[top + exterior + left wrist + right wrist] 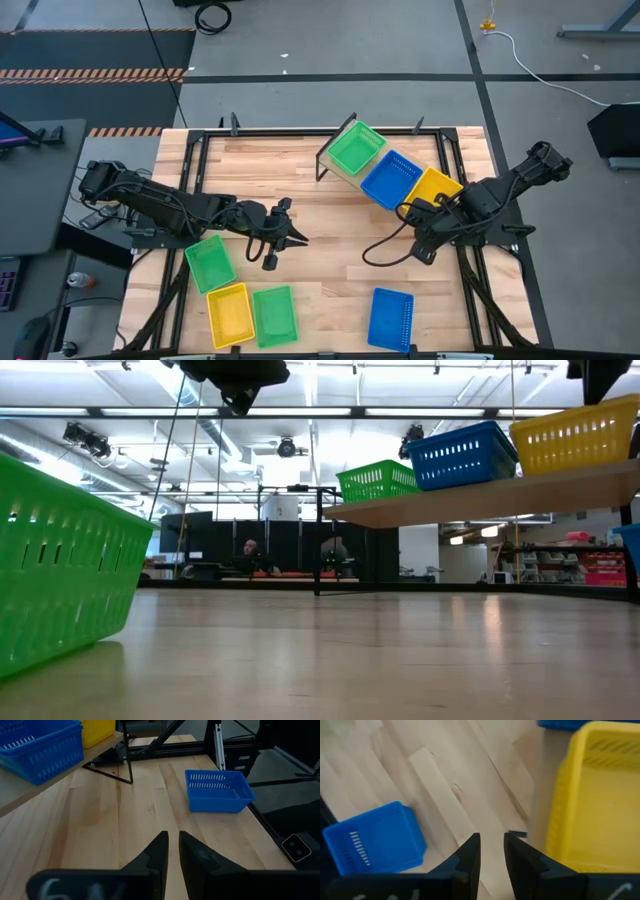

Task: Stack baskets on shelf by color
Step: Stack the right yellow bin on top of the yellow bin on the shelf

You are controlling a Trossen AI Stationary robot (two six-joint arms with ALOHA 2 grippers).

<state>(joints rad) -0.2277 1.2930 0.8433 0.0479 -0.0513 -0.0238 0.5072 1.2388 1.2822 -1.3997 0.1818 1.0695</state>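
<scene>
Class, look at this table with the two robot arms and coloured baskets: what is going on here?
Three baskets, green, blue and yellow, sit in a row on the shelf. The right gripper hangs beside the yellow one, holding nothing. The left gripper waits mid-table, empty. Four baskets remain on the table near its front edge.

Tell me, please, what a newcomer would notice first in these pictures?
Three plastic mesh baskets, green, blue and yellow, sit in a row on the tilted light-wood shelf at the table's far side. Four more baskets lie near the front edge: two green, one yellow, one blue. The right gripper hovers beside the shelf's yellow basket.
</scene>
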